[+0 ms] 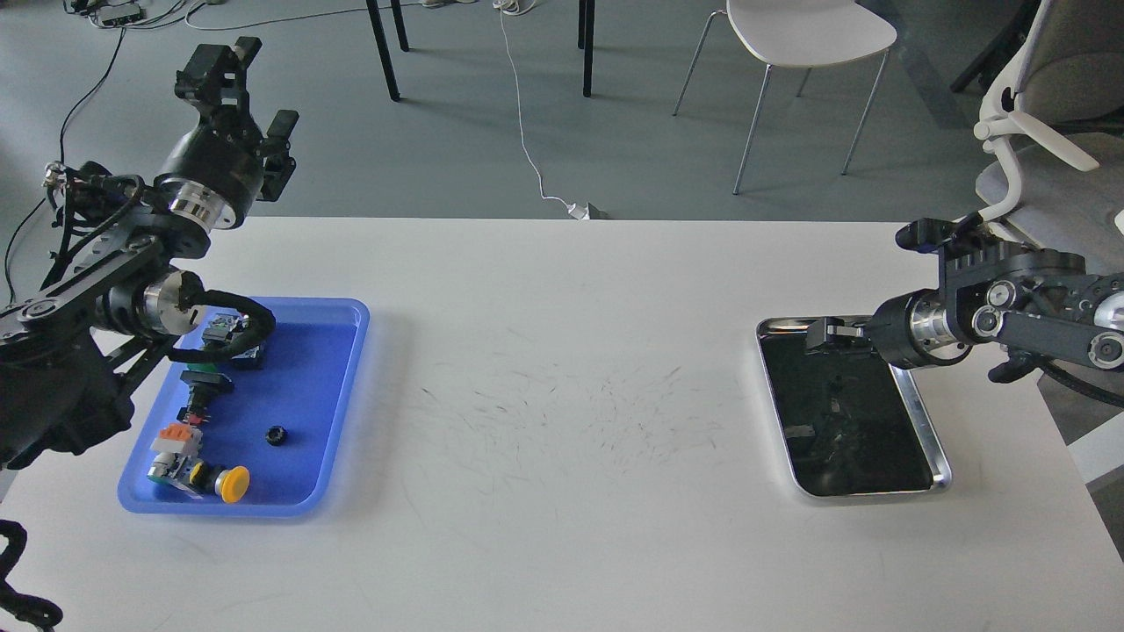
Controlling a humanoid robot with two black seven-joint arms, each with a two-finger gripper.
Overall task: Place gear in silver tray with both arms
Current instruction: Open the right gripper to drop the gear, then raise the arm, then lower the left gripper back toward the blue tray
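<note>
Trays: two, a glossy blue plastic tray (338,399) left holding one small black gear (277,434) plus switches, and the shiny silver tray (933,434) right. Left gripper (250,96) is raised, fingers apart, empty. Right gripper (821,336) over the silver rim, can't tell its opening. Wide white table (562,369) between.

the left arm (132,263) hides the blue tray's (347,386) far-left corner and part of the small parts there. the right gripper (821,335), above the silver tray (922,412), is too dark to read. a small black ring (277,434) inside the blue tray is too small to tell.
</note>
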